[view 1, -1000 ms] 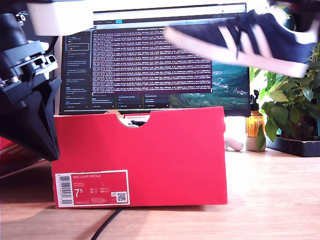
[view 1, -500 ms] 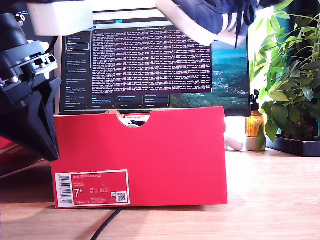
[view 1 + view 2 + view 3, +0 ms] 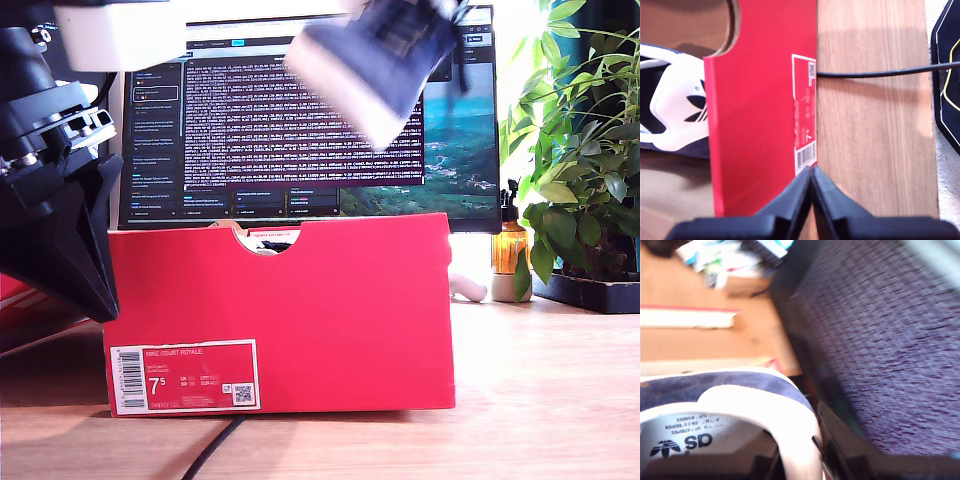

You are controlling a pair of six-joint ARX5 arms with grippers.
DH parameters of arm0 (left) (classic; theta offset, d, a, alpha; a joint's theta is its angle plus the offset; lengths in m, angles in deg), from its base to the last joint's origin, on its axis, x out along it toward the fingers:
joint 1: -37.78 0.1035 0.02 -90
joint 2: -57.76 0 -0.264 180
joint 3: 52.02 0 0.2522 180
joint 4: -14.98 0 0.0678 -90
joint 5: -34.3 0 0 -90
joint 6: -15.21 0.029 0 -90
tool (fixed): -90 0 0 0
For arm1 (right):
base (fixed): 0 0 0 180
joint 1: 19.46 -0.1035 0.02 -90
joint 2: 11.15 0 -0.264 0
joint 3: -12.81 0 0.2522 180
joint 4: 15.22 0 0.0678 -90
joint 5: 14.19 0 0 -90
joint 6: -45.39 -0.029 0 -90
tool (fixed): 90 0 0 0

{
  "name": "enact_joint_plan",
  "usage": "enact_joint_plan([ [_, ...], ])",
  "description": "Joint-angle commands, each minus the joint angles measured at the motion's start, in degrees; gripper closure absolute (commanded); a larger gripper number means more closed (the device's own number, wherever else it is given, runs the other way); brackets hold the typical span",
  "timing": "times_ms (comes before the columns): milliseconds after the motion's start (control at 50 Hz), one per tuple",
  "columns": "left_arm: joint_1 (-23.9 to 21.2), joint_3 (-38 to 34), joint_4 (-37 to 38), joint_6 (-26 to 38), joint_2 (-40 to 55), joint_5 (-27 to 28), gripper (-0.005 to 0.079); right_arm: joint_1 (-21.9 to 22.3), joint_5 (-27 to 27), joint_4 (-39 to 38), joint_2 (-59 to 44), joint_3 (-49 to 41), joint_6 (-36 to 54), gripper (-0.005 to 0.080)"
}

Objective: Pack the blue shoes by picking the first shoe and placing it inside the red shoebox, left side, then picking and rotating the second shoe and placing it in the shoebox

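Note:
The red shoebox (image 3: 300,310) stands on the wooden table, label side facing the exterior view. One blue shoe (image 3: 675,110) lies inside it, its white heel tab against the box wall (image 3: 760,115). The other blue shoe (image 3: 380,60) hangs blurred high above the box, in front of the monitor. In the second wrist view its navy collar (image 3: 740,385) and white lining sit between the jaws of my second gripper (image 3: 797,460), which is shut on it. My first gripper (image 3: 812,172) is shut and holds nothing. It hovers by the box's labelled corner, at the exterior view's left (image 3: 95,290).
A monitor (image 3: 250,130) stands behind the box. Potted plants (image 3: 580,180) and an amber bottle (image 3: 510,250) are at the exterior view's right. A black cable (image 3: 215,450) runs out from under the box. A black pad (image 3: 947,75) lies beyond the table's edge.
The held shoe has swung from the exterior view's upper right to the top centre over the box, turning as it went. The first arm and the box have not moved.

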State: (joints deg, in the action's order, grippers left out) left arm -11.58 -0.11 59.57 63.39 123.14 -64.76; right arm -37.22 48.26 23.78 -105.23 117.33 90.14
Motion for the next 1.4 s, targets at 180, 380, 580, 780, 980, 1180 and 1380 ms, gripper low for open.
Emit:
enact_joint_plan([
  [180, -0.2, 0.2, -0.4, -0.3, 0.2, 1.6, 0.0761, -1.2, -0.6, -1.4, -4.9, 1.9, 1.8, 0.0762],
  [380, -0.1, 0.2, -0.5, -0.3, 0.2, 2.9, 0.0761, -1.4, -0.6, -1.0, -9.3, 1.9, 2.5, 0.0762],
  [580, -0.2, 0.2, -0.3, -0.3, 0.2, 2.9, 0.0761, -1.6, -0.6, -1.1, -13.5, 1.9, 5.8, 0.0762],
  [780, -0.2, 0.2, -0.4, -0.3, 0.2, 2.9, 0.0761, -1.6, -0.5, -4.8, -16.4, 1.9, 8.2, 0.0762],
  [980, -0.2, 0.2, -0.4, -0.3, 0.2, 2.9, 0.0761, -1.2, -0.4, -10.7, -17.0, 1.9, 8.2, 0.0762],
  [1180, -0.1, 0.2, -0.4, -0.3, 0.2, 2.8, 0.0761, -0.5, -0.6, -9.7, -17.0, 1.9, 9.0, 0.0762],
  [1380, -0.1, 0.2, -0.4, -0.3, 0.2, 2.7, 0.0761, -0.6, -0.3, -0.9, -17.0, 1.9, 14.5, 0.0762],
])
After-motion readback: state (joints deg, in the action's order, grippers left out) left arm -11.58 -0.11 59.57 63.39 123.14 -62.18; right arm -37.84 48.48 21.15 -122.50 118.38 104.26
